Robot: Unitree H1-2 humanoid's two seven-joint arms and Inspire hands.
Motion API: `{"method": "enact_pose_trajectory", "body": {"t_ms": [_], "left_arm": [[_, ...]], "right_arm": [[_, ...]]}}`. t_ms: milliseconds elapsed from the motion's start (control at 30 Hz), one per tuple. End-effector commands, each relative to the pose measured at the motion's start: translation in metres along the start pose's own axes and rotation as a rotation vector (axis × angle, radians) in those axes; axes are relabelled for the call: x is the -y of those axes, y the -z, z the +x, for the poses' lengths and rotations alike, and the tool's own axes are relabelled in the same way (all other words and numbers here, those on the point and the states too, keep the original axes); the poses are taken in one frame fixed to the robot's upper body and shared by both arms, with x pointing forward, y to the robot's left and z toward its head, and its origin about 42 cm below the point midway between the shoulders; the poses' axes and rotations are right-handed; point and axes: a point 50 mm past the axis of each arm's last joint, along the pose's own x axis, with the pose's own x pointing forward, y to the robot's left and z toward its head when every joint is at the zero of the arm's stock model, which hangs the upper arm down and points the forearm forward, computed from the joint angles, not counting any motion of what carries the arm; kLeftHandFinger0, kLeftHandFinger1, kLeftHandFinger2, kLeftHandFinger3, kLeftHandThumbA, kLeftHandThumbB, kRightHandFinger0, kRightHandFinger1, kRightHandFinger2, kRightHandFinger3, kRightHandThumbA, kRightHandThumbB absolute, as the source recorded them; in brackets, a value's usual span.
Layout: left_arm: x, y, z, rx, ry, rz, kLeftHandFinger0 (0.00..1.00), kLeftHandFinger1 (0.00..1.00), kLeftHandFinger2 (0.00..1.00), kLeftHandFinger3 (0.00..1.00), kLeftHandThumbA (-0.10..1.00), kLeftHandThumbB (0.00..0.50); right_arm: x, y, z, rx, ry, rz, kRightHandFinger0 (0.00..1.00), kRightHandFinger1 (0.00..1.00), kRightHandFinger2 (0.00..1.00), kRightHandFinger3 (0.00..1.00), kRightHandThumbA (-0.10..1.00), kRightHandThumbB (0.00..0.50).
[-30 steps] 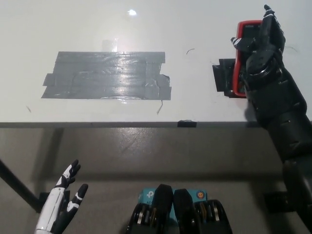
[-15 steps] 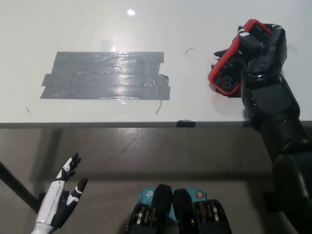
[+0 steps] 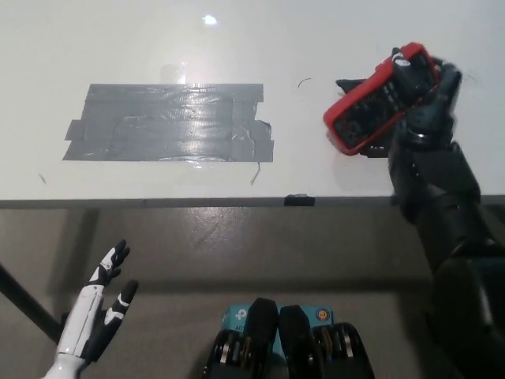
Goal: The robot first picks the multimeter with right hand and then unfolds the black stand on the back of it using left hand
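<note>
One view was all I had, the head view, looking steeply down on the white table (image 3: 331, 170). My right hand (image 3: 426, 110) was clenched around the multimeter (image 3: 375, 103), grasping it by its right side above the table's far right corner, with the red casing tilted and turned partly leftward so a dark face showed inside the red rim. I could tell from this angle that the dark face was the front, but I could not make out the black stand itself. A patch of grey tape (image 3: 170, 122) lay flat on the table toward its left half, well apart from the multimeter, and a small black tab (image 3: 300, 199) sat on the near edge. My left hand (image 3: 99, 316) rested low at the near left, below the table's near edge, released, with its fingers spread and holding nothing. By my judgement the pick was done and the unfolding had not begun. The next move called for me to bring the multimeter's back around toward my left side, then raise the left hand across to catch the stand's edge and swing it out.
</note>
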Motion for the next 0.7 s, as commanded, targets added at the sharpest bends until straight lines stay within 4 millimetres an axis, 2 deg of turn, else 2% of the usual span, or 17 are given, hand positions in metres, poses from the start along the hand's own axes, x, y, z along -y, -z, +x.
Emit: {"method": "enact_pose_trajectory", "body": {"t_ms": [0,67,100,167,200,267,300,333,400,467,533,567,600,633,667], "left_arm": [[-0.006,-0.006,0.002,0.043,-0.01,0.009,1.0,1.0,1.0,1.0,0.97,0.007],[-0.006,-0.01,0.003,0.062,-0.024,-0.007,1.0,1.0,1.0,1.0,0.93,0.022],[-0.006,-0.013,0.004,0.074,-0.032,-0.008,1.0,1.0,1.0,1.0,0.93,0.034],[-0.007,-0.021,0.006,0.103,-0.05,-0.009,1.0,1.0,1.0,1.0,0.92,0.031],[-0.009,-0.032,0.008,0.138,-0.067,-0.01,1.0,1.0,1.0,1.0,0.94,0.04],[-0.013,-0.045,0.009,0.178,-0.091,-0.022,1.0,1.0,1.0,1.0,0.94,0.048],[-0.015,-0.055,0.01,0.214,-0.106,-0.031,1.0,1.0,1.0,1.0,0.93,0.036],[-0.016,-0.06,0.011,0.231,-0.11,-0.037,1.0,1.0,1.0,1.0,0.91,0.033],[-0.019,-0.084,0.013,0.311,-0.135,-0.056,1.0,1.0,1.0,1.0,0.91,0.025],[-0.022,-0.108,0.018,0.375,-0.145,-0.084,1.0,1.0,1.0,1.0,0.92,0.048],[-0.024,-0.13,0.021,0.432,-0.144,-0.088,1.0,1.0,1.0,1.0,0.99,0.073],[-0.026,-0.142,0.023,0.465,-0.147,-0.09,1.0,1.0,1.0,1.0,1.0,0.082],[-0.027,-0.149,0.024,0.487,-0.149,-0.09,1.0,1.0,1.0,1.0,1.0,0.083],[-0.029,-0.164,0.027,0.534,-0.159,-0.087,1.0,1.0,1.0,1.0,1.0,0.087],[-0.03,-0.175,0.029,0.568,-0.164,-0.088,1.0,1.0,1.0,1.0,1.0,0.087]], "right_arm": [[-0.018,-0.071,-0.021,0.08,-0.225,0.595,0.0,0.0,0.32,0.37,-0.04,0.272],[-0.015,-0.083,-0.033,0.093,-0.285,0.711,0.0,0.0,0.4,0.44,-0.07,0.258],[-0.013,-0.088,-0.039,0.101,-0.315,0.751,0.0,0.02,0.43,0.31,-0.08,0.265],[-0.009,-0.096,-0.053,0.117,-0.369,0.81,0.0,0.04,0.46,0.22,-0.07,0.28],[-0.006,-0.103,-0.065,0.13,-0.422,0.858,0.0,0.02,0.44,0.27,-0.08,0.29],[-0.004,-0.109,-0.079,0.142,-0.486,0.898,0.0,0.0,0.4,0.2,-0.1,0.271],[-0.002,-0.112,-0.088,0.142,-0.533,0.929,0.0,0.01,0.44,0.11,-0.1,0.263],[-0.001,-0.113,-0.092,0.142,-0.552,0.936,0.0,0.03,0.47,0.08,-0.1,0.261],[0.002,-0.114,-0.106,0.115,-0.622,0.989,0.0,0.13,0.63,0.08,-0.08,0.265],[0.005,-0.117,-0.119,0.081,-0.671,1.033,0.0,0.16,0.68,0.09,-0.05,0.211],[0.008,-0.117,-0.128,0.06,-0.737,1.071,0.0,0.19,0.67,0.05,-0.04,0.189],[0.009,-0.115,-0.132,0.062,-0.776,1.08,0.0,0.23,0.68,0.08,-0.03,0.178],[0.01,-0.114,-0.134,0.066,-0.795,1.083,0.0,0.25,0.67,0.15,-0.03,0.185],[0.01,-0.109,-0.136,0.057,-0.823,1.092,0.0,0.24,0.7,0.37,0.02,0.2],[0.011,-0.105,-0.138,0.053,-0.847,1.094,0.0,0.24,0.71,0.46,0.01,0.22]]}}
